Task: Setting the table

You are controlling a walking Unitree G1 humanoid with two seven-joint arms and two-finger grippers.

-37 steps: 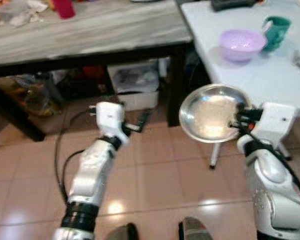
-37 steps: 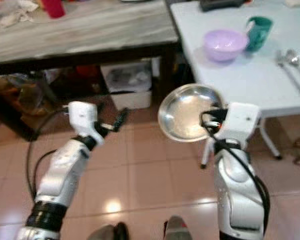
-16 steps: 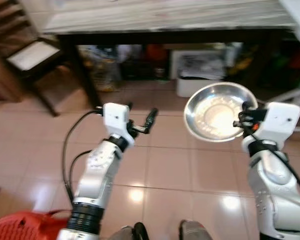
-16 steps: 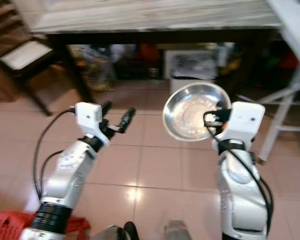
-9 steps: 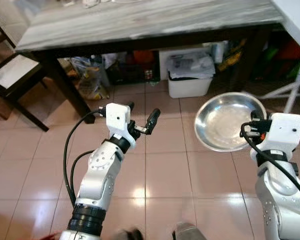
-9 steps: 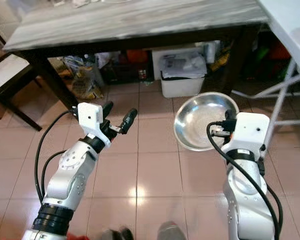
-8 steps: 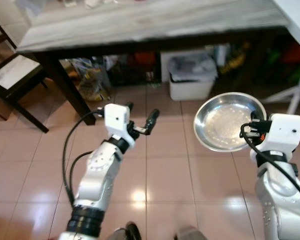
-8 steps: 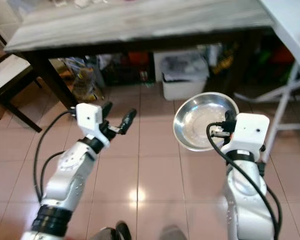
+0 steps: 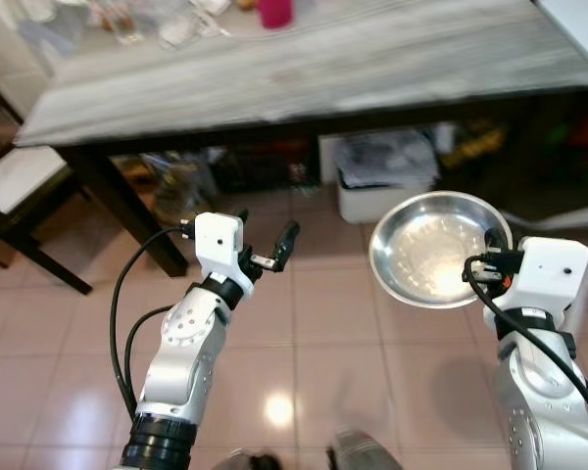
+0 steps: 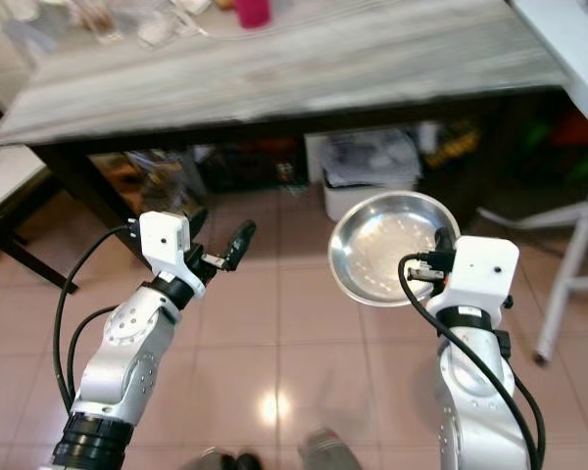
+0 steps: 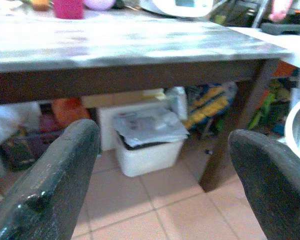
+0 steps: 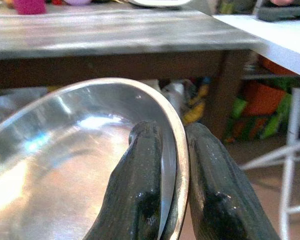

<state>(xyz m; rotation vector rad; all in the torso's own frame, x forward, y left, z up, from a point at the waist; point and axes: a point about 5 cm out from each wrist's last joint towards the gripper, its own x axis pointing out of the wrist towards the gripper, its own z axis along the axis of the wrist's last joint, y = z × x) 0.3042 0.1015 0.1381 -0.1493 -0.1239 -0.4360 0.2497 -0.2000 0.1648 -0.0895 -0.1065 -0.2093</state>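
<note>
Steel bowl (image 9: pixel 437 247) tipped toward the camera, rim pinched by right gripper (image 12: pixel 176 165) | left gripper (image 9: pixel 265 243) spread, empty | both over pinkish tile floor (image 9: pixel 69 333), just short of the grey-topped table (image 9: pixel 304 61)

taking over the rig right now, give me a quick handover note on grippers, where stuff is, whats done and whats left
Right gripper: shut on the rim of the steel bowl, one finger inside and one outside, held in the air above the tiled floor.
Left gripper: open, nothing in it, held out in front.
Ahead: the grey-topped table with a pink cup and some blurred items at its far end; a corner of the white table at the right.
Done: bowl picked up and in hand.
Left: bowl not yet set on any table; probably carry it to its place and put it down.
</note>
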